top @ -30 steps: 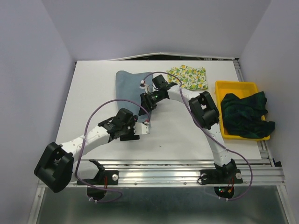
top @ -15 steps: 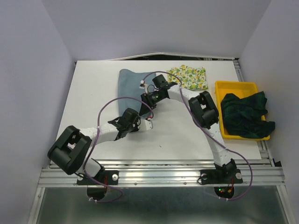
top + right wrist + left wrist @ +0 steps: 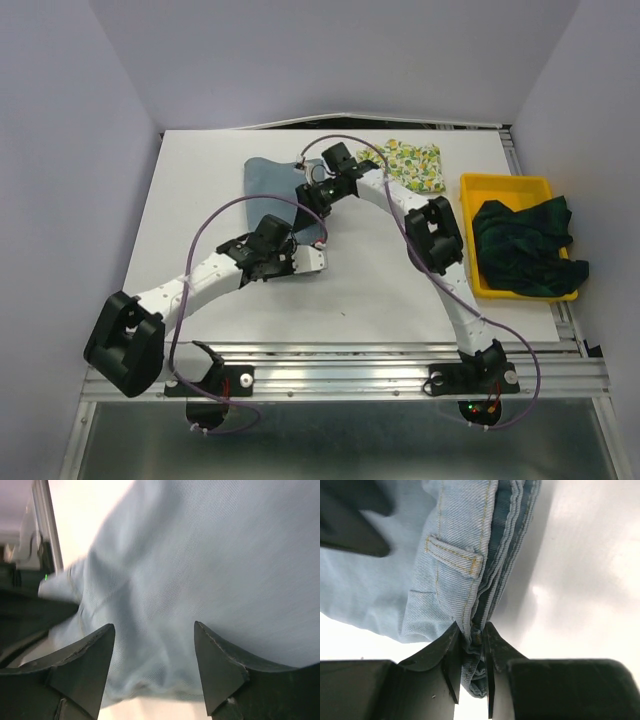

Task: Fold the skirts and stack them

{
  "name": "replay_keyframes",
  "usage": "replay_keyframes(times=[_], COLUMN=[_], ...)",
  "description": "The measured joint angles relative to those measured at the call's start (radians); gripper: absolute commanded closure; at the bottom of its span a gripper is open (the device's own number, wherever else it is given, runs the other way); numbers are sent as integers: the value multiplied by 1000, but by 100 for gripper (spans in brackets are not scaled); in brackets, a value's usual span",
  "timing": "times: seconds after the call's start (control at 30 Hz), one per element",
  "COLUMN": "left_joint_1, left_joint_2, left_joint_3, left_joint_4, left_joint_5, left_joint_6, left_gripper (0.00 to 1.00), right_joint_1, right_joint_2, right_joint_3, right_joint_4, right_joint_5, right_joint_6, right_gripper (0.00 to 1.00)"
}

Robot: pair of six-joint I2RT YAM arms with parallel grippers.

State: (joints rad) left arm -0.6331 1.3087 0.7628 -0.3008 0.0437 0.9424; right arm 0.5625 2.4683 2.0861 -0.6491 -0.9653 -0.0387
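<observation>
Pinching blue-grey skirt point(image 3: 451, 555) — left gripper point(image 3: 471, 632) | right gripper point(image 3: 152, 630) spread over it

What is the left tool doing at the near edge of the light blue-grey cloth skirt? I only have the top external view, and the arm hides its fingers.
Observer: In the left wrist view, the left tool is shut on the folded edge of the light blue-grey denim skirt, with several layers pinched between its fingers.
Reviewer: Which part of the skirt is that?
Observer: It is the waistband side: a stitched belt loop shows just beyond the grip.
Reviewer: And the right tool?
Observer: In the right wrist view, the right tool is open. Its fingers are spread over the same skirt with nothing pinched between them, though that picture is blurred.
</observation>
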Motion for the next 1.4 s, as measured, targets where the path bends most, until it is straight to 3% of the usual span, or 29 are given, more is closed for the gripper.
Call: replay_keyframes(times=[0.2, 0.57, 0.67, 0.8, 0.9, 1.17, 1.4], left_joint_1=[0, -1, -8, -15, -15, 4, 112], left_joint_2=[-60, -84, -87, -87, -85, -17, 124], left_joint_3=[74, 138, 164, 205, 260, 485, 530], left_joint_4=[-227, -504, -550, -615, -665, -725, -729], left_joint_5=[82, 231, 262, 294, 309, 321, 329], left_joint_6=[-3, -1, 7, 10, 2, -48, -42], left_gripper=[100, 100, 100, 100, 100, 100, 100], right_joint_1=[-41, -57, -58, -54, -46, 8, 42], right_joint_2=[33, 165, 196, 195, 188, 72, 34], right_joint_3=[232, 256, 256, 236, 190, -30, -108], right_joint_4=[85, 314, 348, 376, 399, 396, 396], right_joint_5=[58, 264, 278, 274, 249, 148, 84], right_joint_6=[53, 101, 85, 45, 8, -93, -106], right_gripper=[16, 3, 8, 42, 57, 71, 73])
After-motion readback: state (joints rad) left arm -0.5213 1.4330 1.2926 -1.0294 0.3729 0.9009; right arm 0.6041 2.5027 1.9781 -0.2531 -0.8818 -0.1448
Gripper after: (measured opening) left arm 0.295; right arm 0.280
